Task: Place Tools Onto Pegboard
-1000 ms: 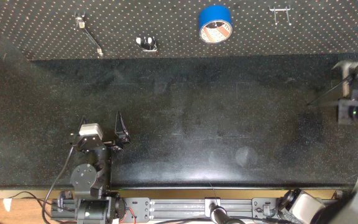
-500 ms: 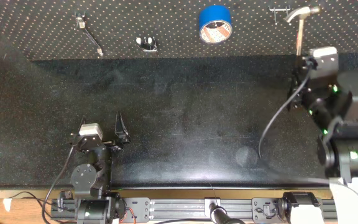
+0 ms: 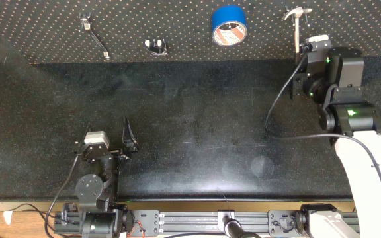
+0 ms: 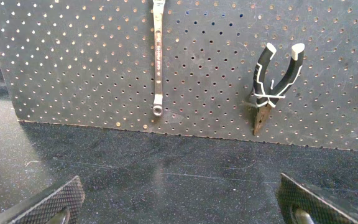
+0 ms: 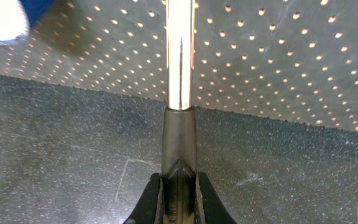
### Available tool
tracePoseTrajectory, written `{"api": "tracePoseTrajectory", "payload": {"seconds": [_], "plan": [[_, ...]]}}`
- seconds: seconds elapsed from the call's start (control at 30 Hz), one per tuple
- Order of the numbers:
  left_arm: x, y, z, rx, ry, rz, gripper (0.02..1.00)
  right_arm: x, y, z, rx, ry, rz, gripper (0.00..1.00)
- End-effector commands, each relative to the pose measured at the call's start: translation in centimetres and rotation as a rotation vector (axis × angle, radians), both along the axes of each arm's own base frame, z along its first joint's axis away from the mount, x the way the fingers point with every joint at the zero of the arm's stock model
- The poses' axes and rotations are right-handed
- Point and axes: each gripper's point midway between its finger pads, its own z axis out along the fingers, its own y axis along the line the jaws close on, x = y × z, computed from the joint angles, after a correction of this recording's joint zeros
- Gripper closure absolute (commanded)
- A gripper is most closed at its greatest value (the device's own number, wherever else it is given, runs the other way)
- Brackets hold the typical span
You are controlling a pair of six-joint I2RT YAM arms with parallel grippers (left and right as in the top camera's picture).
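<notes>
Since the earlier frames the right arm has been swinging in from the table's right edge and shifting leftward along the board. The chrome-shafted, black-gripped claw hammer (image 3: 297, 30) is now sitting further left than half a second back, its head up near the top of the brown perforated pegboard (image 3: 45, 26). The left arm is not moving.

The hammer is standing upright against the board, head up, handle down. The right gripper (image 3: 302, 49) is clamping the black grip low on the handle. In the right wrist view its fingers (image 5: 146, 200) are pressing the grip from both sides, with the shaft running straight up over the holes. Whether the head is resting on a hook cannot be told.

Other tools are already hanging on the board: a long silver combination wrench (image 3: 94, 36), black-and-white-handled pliers (image 3: 155, 45) and a roll of blue tape (image 3: 229, 25).

The left gripper (image 3: 107, 125) is sitting low over the black speckled worktop (image 3: 197, 119) near its own base, well apart from the board. Its jaws are spread wide and holding nothing.

Judgement: the task is nearing its end. Three items are up and the hammer is looking like the last one. What is remaining is settling the head on its hook, letting go of the handle and backing the arm off.
</notes>
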Motion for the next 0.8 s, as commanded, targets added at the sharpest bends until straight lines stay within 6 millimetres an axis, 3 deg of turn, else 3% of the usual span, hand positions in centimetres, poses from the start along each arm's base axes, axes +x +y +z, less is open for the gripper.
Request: {"api": "tracePoseTrajectory", "payload": {"seconds": [0.03,0.37,0.57,0.6,0.67,0.7,0.8], "plan": [[0.0,-0.3,-0.1,0.002,0.001,-0.014,0.023,0.5,-0.4,-0.6,-0.023,0.010,-0.015,0.925],[0.0,-0.3,-0.1,0.002,0.001,-0.014,0.023,0.5,-0.4,-0.8,-0.024,0.014,-0.015,0.925],[0.0,-0.3,-0.1,0.002,0.001,-0.014,0.023,0.8,-0.4,-2.4,-0.025,0.061,-0.015,0.888],[0.0,-0.3,-0.1,0.002,0.001,-0.014,0.023,0.9,-0.4,-2.7,-0.024,0.069,-0.014,0.853],[0.0,-0.3,-0.1,0.002,0.001,-0.014,0.023,0.9,-0.4,-3.1,-0.025,0.080,-0.014,0.636],[0.0,-0.3,-0.1,0.001,0.001,-0.014,0.023,0.9,-0.4,-3.2,-0.025,0.082,-0.014,0.632],[0.0,-0.3,-0.1,0.002,0.001,-0.014,0.023,1.0,-0.4,-3.2,-0.025,0.082,-0.014,0.498]]}}
